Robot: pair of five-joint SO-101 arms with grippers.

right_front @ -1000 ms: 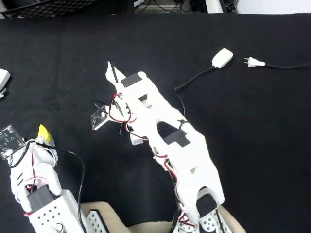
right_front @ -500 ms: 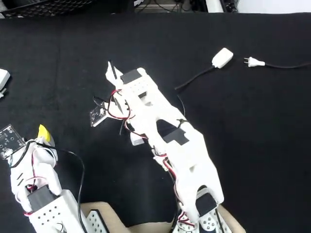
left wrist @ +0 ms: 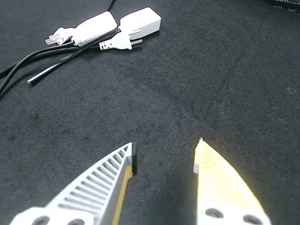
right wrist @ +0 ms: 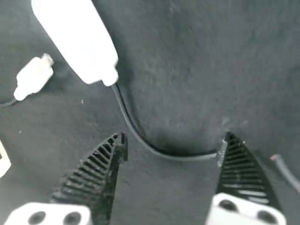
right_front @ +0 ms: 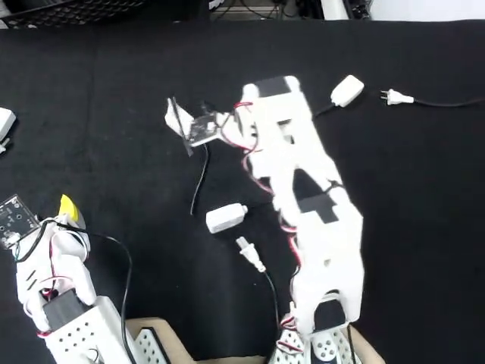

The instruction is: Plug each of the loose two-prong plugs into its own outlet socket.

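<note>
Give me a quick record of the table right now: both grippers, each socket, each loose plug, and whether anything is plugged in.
right gripper: open, fingers either side of the near socket's black cable
left gripper: open, over the black cloth, holding nothing
near socket: white, lying mid-table
near plug: beside the near socket, apart from it
far socket: white, far right of the table
far plug: beside the far socket, apart, prongs toward it
plugged in: neither of these two plugs
</note>
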